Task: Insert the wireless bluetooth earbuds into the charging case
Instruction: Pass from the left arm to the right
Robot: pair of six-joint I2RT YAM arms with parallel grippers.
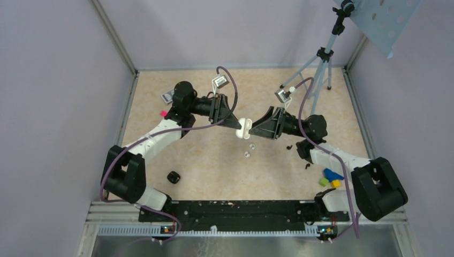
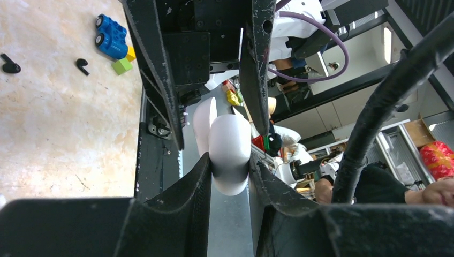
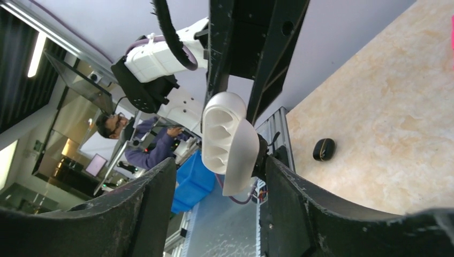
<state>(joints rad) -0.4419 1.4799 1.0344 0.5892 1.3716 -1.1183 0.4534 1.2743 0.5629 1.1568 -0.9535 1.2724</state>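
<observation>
My left gripper (image 1: 238,127) is shut on the white charging case (image 1: 245,128) and holds it in the air above the table's middle. In the left wrist view the case (image 2: 230,144) is pinched between the two fingers of the left gripper (image 2: 230,163). My right gripper (image 1: 255,129) faces it, open. In the right wrist view the case (image 3: 230,140) has its lid open and two empty cavities, and sits between the spread fingers of the right gripper (image 3: 219,168). Two white earbuds (image 1: 249,150) lie on the table below. Two black earbuds (image 1: 289,146) (image 2: 82,65) lie to the right.
A closed black case (image 1: 173,177) (image 3: 323,149) lies at the near left. Coloured toy blocks (image 1: 331,178) (image 2: 113,45) sit by the right arm's base. A small pink piece (image 1: 163,113) lies at the left. A tripod (image 1: 319,69) stands at the back right.
</observation>
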